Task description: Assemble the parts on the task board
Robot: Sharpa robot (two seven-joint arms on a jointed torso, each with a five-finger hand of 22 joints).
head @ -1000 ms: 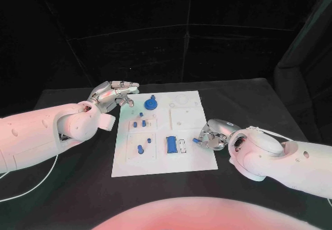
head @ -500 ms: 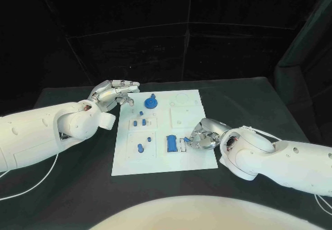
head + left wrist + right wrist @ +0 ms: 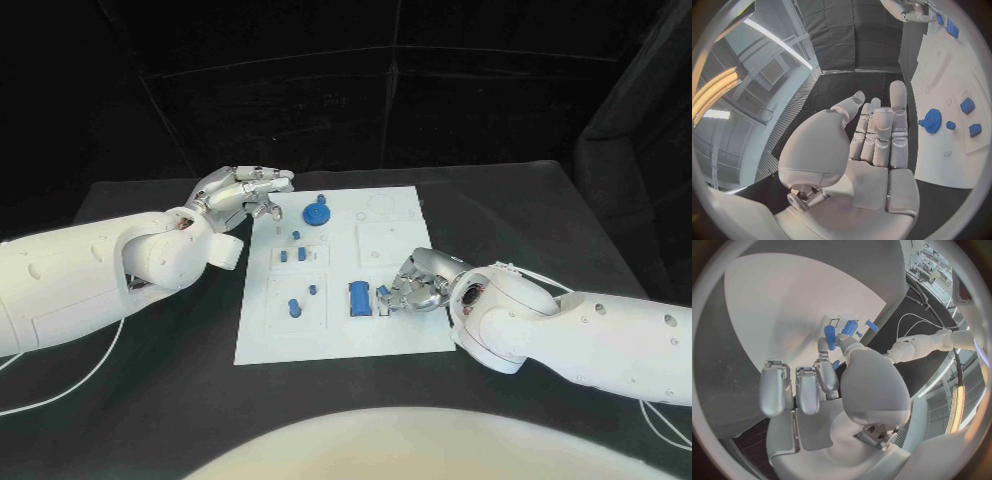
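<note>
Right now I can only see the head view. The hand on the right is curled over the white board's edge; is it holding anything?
Observer: Yes. The right wrist view shows the right hand pinching a small blue part between its thumb and a finger.
Visitor: And the other hand, up by the board's far corner?
Observer: The left wrist view looks straight onto the left hand. Its palm is bare and its fingers are stretched out side by side, so it holds nothing.
</note>
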